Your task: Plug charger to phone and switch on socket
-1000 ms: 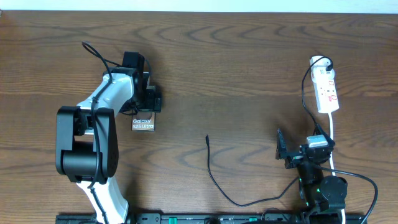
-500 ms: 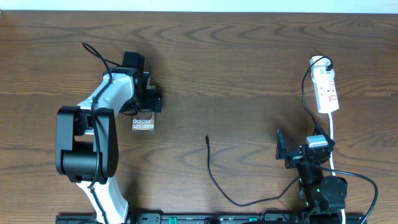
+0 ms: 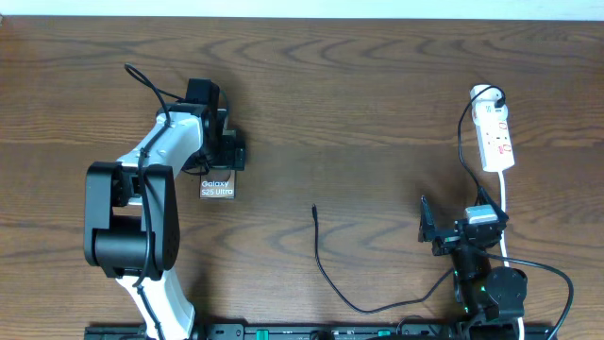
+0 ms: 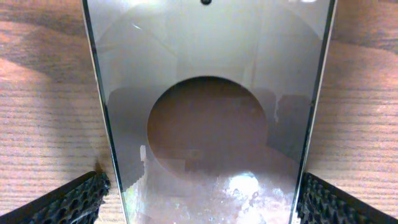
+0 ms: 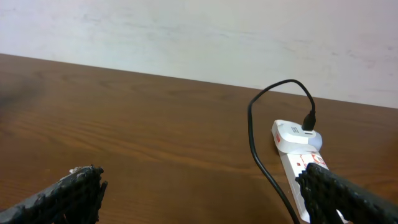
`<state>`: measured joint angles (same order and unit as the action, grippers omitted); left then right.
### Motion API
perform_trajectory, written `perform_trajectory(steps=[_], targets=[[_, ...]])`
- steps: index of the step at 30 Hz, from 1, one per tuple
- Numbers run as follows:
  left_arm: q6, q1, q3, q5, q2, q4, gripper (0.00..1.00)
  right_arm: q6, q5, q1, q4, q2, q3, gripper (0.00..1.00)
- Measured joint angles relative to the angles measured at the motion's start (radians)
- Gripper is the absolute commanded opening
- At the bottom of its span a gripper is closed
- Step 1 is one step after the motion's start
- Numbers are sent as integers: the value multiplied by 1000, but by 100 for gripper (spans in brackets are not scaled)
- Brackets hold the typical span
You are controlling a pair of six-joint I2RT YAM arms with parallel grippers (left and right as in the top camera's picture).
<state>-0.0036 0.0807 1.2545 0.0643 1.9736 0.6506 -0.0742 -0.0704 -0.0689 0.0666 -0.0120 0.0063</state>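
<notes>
The phone (image 3: 217, 188) lies flat on the table at the left, its white lettering showing. My left gripper (image 3: 223, 157) is open and straddles it. In the left wrist view the phone (image 4: 208, 124) fills the space between the fingers (image 4: 202, 186), with a narrow gap at the left finger. The charger cable (image 3: 326, 269) curves across the table, and its plug tip (image 3: 314, 209) lies free at mid table. The white socket (image 3: 495, 137) lies at the far right and also shows in the right wrist view (image 5: 297, 152). My right gripper (image 3: 444, 231) is open and empty, well above the table at the right (image 5: 202, 186).
A thick white cord (image 3: 506, 203) runs from the socket toward the right arm's base. A black plug (image 5: 309, 121) sits in the socket's far end, with a black cable (image 5: 254, 140) looping down from it. A pale wall lies beyond the table's far edge.
</notes>
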Motion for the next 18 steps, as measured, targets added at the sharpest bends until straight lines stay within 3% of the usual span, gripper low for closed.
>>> perform_trajectory(steps=[18], targets=[[0,0,0,-2,0,-20,98,0,0,0,0,0,0,99]])
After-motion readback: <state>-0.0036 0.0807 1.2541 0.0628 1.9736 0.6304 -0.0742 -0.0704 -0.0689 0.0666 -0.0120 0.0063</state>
